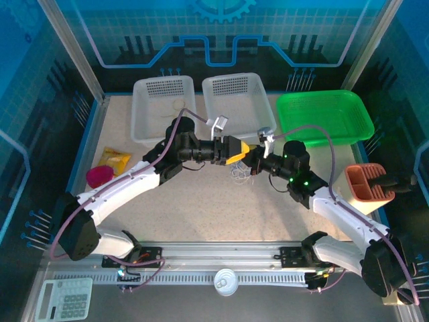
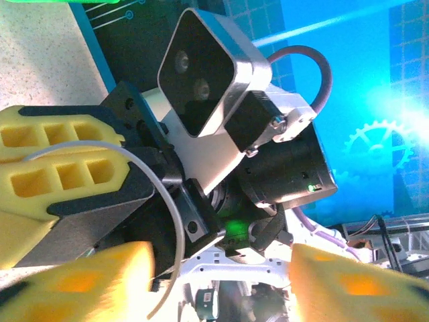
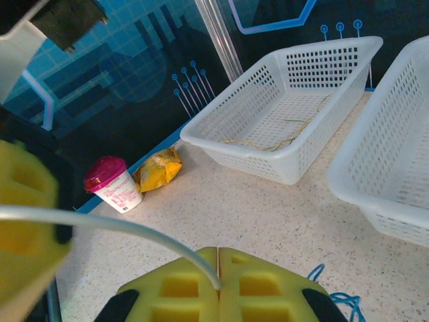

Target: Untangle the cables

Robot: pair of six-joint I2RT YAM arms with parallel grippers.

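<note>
Right tool (image 3: 218,260): yellow fingers pressed together, pinching the white cable (image 3: 100,221) at their tips. From the pinch the strand arcs off to the side, lifted clear of the worktop (image 3: 255,215).

Left tool (image 2: 218,282): fingers spread wide, the white cable running between them. It faces the right tool at very close range above mid-worktop, and the white loop hangs between the two.

Below the tools lies a small knot of cables (image 1: 240,176). The blue cable (image 3: 335,295) coils on the surface just beside the right fingers. A yellowish strand (image 3: 268,142) lies in the white basket (image 3: 288,168), well apart.

My reading: the white strand is being drawn out of the knot.
- Hold the right pinch firm. A strand this thin could slip from soft pads.
- Draw slowly, up and away from the knot.
- Watch the blue loops. If they rise too, pause and bring the left tool onto the blue near the crossing.
- Keep the left fingers wide so the hanging loop does not snag.
</note>
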